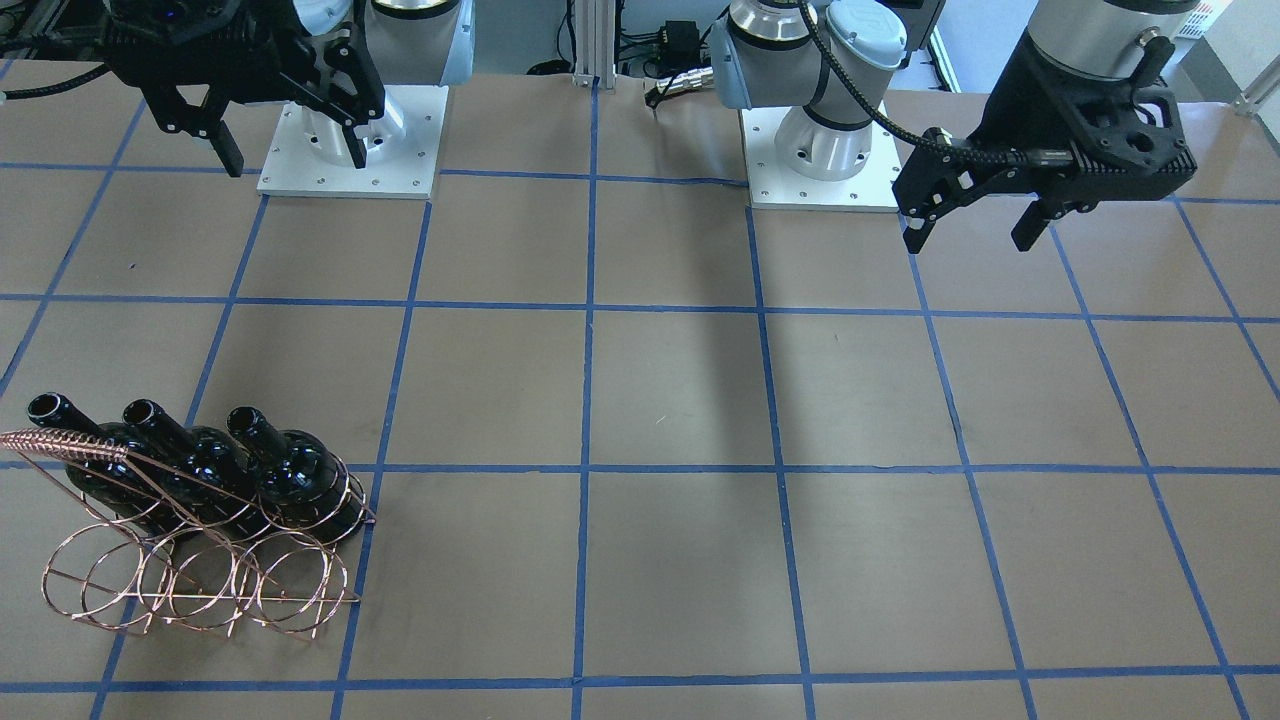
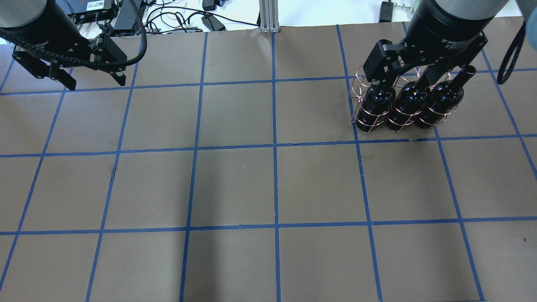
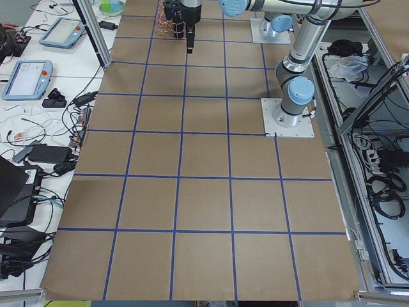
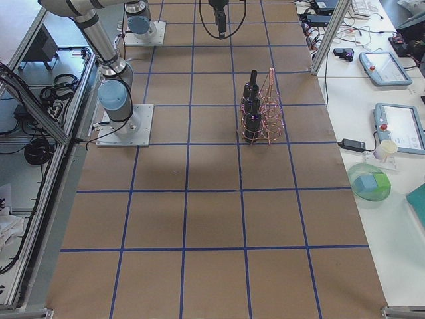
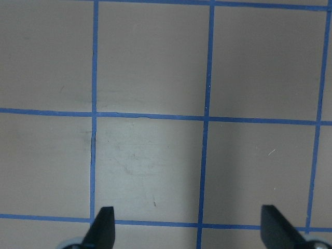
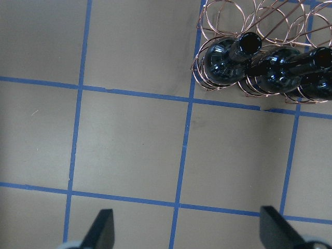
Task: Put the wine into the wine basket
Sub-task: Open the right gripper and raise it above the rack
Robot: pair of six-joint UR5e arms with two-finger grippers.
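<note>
Three glossy black wine bottles lie side by side in the copper wire wine basket (image 1: 215,560), necks tilted up: one (image 1: 300,480), the middle one (image 1: 200,470) and the third (image 1: 110,470). They also show in the overhead view (image 2: 440,100) and the right wrist view (image 6: 223,59), inside the basket's rings (image 2: 364,114) (image 6: 207,15). My right gripper (image 1: 292,150) (image 2: 397,77) hangs open and empty, high above and apart from the basket; its fingers (image 6: 101,228) frame bare table. My left gripper (image 1: 968,240) (image 2: 95,84) is open and empty, far across the table.
The brown table (image 2: 272,188) carries a blue tape grid. The two arm bases (image 1: 350,140) (image 1: 825,150) stand on white plates at the robot's side. Cables and tablets lie beyond the table's far edge (image 2: 168,16).
</note>
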